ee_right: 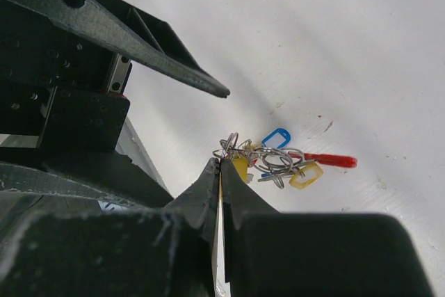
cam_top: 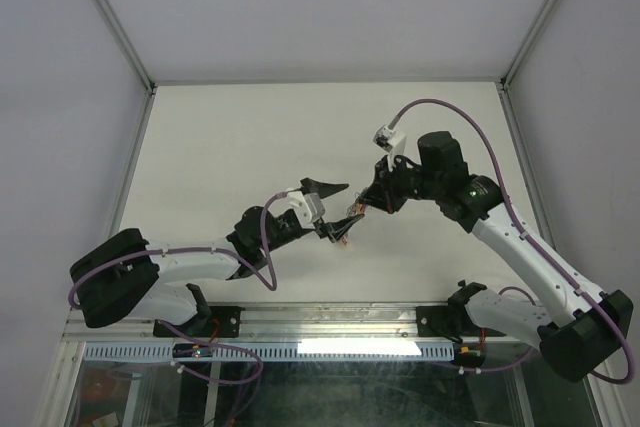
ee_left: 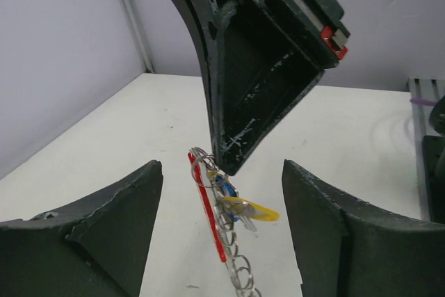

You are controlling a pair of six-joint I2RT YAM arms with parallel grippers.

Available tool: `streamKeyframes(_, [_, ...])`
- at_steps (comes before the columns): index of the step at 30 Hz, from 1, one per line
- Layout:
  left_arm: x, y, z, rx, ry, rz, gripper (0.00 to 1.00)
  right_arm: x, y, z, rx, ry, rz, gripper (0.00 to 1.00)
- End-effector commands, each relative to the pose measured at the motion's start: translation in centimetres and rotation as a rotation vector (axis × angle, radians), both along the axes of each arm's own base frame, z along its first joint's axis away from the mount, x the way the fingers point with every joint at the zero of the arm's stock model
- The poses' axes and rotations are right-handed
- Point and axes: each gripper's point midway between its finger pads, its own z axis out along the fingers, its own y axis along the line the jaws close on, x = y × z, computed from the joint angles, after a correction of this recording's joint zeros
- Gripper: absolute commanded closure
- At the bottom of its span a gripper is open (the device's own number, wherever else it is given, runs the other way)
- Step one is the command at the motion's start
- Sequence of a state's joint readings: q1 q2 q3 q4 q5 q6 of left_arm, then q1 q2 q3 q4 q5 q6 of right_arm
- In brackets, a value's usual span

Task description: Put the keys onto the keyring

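- Right tool [ee_right: 220,166] is clenched on the keyring [ee_left: 208,213], held above the counter's [cam_top: 220,127] middle; the left tool [ee_left: 222,172] is released, straddling it.
- Keys [ee_right: 268,158] with yellow and blue tags hang bunched there.
- Best close the left tool gently on one key; tangled rings crowd the grip.

White arms [cam_top: 195,267], black joints [cam_top: 441,157], looping purple cables [cam_top: 432,100].

White matte table [cam_top: 250,127], faint specks and scuffs — soft shadows across its surface
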State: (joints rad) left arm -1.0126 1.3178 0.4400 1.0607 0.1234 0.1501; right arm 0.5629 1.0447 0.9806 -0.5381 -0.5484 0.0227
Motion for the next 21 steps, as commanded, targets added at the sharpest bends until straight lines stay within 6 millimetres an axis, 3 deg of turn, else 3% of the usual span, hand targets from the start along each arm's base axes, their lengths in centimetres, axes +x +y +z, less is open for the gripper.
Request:
streamKeyframes(1, [1.9, -0.1, 1.7, 0.004, -0.069, 0.079, 0.33, 0.0, 0.9, 3.0, 0.064, -0.090, 0.048, 1.00])
streamKeyframes(14, [2.5, -1.5, 0.2, 0.047, -0.046, 0.066, 0.46, -0.1, 1.1, 3.4, 0.067, -0.091, 0.045, 1.00])
streamKeyframes(21, [3.2, -1.3, -1.0, 0.080, -0.014, 0.100, 0.53, 0.0, 1.0, 3.8, 0.065, -0.099, 0.034, 1.00])
